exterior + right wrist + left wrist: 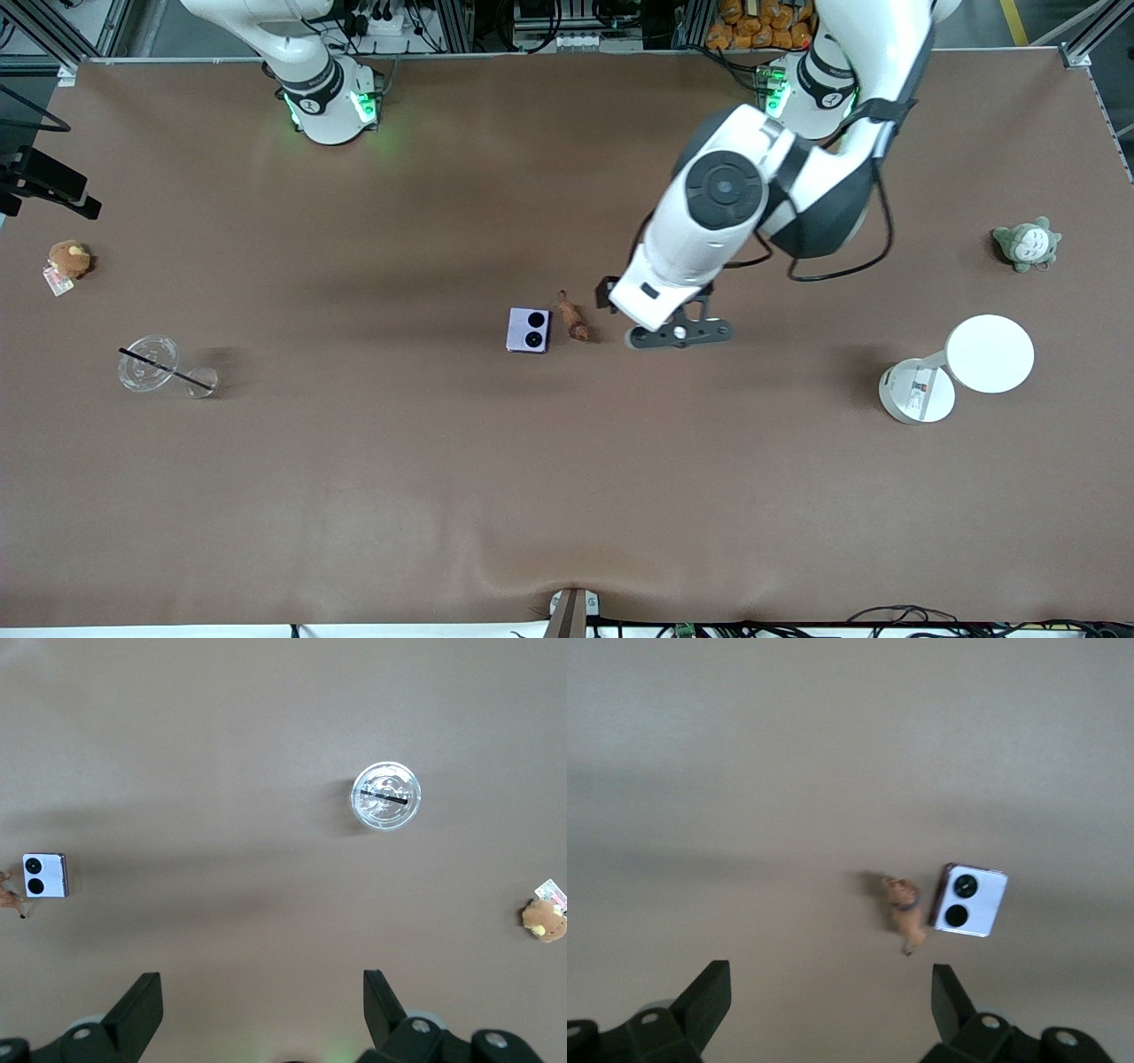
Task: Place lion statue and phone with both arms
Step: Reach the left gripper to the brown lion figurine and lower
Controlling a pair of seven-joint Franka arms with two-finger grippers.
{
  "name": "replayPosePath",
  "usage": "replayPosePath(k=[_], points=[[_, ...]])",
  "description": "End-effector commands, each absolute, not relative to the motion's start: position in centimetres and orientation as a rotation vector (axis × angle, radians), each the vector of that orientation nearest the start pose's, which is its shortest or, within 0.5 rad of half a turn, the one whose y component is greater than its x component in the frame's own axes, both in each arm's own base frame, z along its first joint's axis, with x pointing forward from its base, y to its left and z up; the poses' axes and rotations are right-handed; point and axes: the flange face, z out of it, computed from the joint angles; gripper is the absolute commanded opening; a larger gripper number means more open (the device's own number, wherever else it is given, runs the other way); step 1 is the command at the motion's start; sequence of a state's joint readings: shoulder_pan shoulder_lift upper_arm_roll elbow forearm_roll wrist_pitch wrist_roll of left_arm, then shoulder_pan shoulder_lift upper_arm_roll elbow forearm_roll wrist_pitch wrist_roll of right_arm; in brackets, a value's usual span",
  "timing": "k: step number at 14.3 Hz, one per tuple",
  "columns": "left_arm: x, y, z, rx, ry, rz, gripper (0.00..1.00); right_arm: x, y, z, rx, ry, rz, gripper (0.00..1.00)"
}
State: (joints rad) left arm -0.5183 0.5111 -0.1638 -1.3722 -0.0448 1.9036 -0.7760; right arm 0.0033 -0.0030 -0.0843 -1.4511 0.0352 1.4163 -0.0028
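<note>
The lion statue [574,317], a tiny orange-brown figurine, lies on the brown table right beside the phone [529,330], on the side toward the left arm's end. The phone is pale lavender with two black circles on its face. My left gripper [680,335] hangs over bare table a short way from the lion, toward the left arm's end. In the left wrist view this gripper [831,992] is open and empty, with the lion [905,911] and phone [971,901] ahead of it. My right gripper [264,992] is open and empty, high over the table near its base; its view shows the phone [45,875] and lion [9,896].
A clear cup with a black straw [149,363] stands toward the right arm's end, with a brown tagged plush [68,260] farther out. A grey-green plush [1028,244] and a white round-topped stand [990,353] are toward the left arm's end.
</note>
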Motion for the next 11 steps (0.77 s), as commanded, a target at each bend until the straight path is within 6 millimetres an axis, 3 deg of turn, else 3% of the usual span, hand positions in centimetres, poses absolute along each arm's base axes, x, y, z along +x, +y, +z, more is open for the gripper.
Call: replayPosePath(k=[1,4,11], points=[[55.0,-47.5,39.2,-3.256,-0.315,0.092,1.00,53.6,-4.1,67.3,-3.100,0.113,0.038,1.00],[53.7,-49.9,35.4,-3.238,-0.384,0.106,1.00,53.7,-4.1,67.2,-3.100,0.113,0.038,1.00],[51.4,-53.3,24.6,-3.096,-0.780,0.067,1.00,54.1,-3.6,66.7,-3.098,0.105,0.050,1.00]])
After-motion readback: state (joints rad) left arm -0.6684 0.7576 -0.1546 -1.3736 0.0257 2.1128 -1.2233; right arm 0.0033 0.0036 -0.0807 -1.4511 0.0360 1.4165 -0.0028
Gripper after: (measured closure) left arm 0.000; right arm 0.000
